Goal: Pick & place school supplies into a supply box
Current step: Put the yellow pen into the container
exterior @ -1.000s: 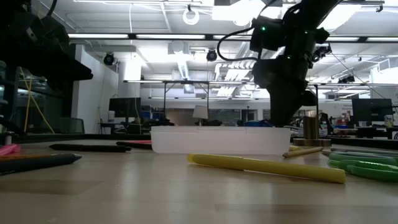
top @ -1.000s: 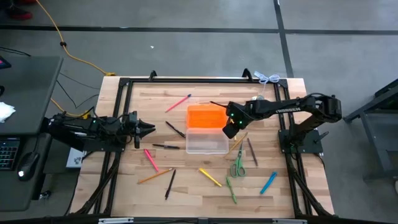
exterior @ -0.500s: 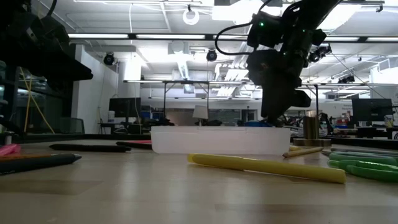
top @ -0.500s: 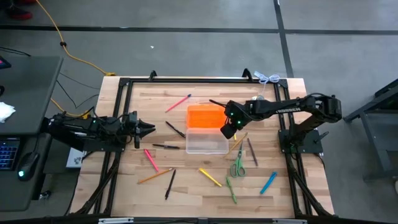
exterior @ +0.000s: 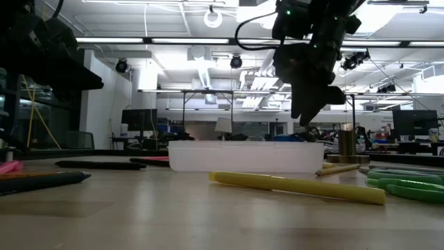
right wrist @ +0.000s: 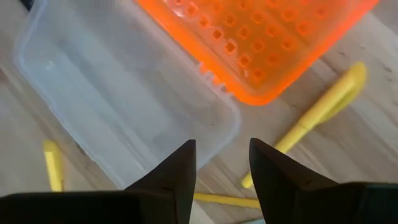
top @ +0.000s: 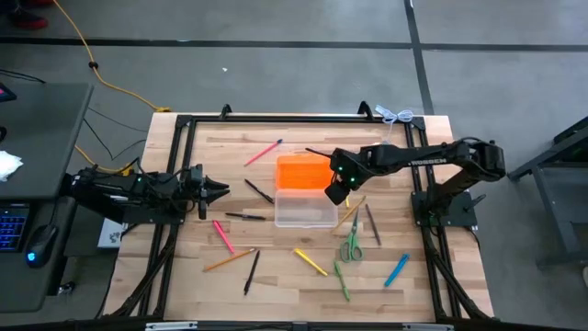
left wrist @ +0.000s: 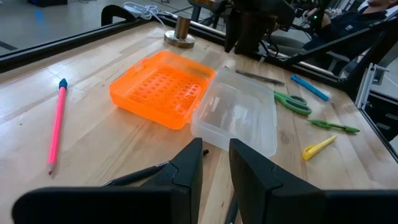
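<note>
Hovering right gripper (top: 335, 192) (empty, fingers parted) above supply box (top: 306, 211), no readable writing.

supply box (top: 305, 210): clear, empty, orange lid (top: 303, 171) open flat | pens, pencils, green scissors (top: 351, 245) scattered around it

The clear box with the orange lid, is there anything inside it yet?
The clear box looks empty: only its bare bottom shows, and nothing covers it. Its orange lid lies open beside it. The right gripper, open and holding nothing, hangs above its edge.
</note>
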{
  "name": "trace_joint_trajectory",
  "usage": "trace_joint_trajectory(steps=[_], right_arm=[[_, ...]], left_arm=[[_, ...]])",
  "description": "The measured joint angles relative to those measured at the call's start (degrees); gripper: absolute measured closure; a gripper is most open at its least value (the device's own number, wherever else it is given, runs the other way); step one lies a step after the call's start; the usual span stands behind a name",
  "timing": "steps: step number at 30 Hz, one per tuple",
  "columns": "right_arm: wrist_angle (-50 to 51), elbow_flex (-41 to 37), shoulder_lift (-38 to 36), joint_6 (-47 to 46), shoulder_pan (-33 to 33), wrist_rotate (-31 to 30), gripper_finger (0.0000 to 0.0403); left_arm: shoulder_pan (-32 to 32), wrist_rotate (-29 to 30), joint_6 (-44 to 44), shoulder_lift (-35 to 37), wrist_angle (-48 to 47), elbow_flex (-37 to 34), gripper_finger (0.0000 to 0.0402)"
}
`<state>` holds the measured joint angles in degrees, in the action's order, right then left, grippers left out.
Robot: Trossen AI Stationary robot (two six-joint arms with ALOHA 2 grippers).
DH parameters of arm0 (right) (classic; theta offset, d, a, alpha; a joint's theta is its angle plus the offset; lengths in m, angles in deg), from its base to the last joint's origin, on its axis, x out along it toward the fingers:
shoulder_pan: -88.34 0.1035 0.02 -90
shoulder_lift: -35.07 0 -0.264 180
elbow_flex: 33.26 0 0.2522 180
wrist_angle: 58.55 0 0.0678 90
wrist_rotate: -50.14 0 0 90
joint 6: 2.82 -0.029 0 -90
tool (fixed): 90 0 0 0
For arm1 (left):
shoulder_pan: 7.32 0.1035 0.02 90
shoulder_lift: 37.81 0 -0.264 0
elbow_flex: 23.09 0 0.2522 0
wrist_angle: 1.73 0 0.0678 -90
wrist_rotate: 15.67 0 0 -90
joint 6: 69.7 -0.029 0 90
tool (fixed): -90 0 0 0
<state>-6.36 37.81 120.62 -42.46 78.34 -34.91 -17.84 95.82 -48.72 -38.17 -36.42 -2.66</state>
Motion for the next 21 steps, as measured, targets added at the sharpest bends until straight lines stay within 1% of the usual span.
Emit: trace_joint_trajectory(steps=[5,10,21], right_arm=[[3.50,1.52,0.00,-0.24,0.02,-0.93,0.0272],[4.76,1.56,0.00,-0.50,0.02,-0.91,0.0272],[4.66,1.56,0.00,-0.57,0.02,2.78,0.0272]], left_arm=[[0.00,-0.02,-0.13,0.00,-0.02,0.00,0.0291],[0.00,-0.01,-0.13,0.00,-0.04,0.00,0.0291],[0.00,-0.01,-0.13,-0.01,-0.06,0.00,0.0291]])
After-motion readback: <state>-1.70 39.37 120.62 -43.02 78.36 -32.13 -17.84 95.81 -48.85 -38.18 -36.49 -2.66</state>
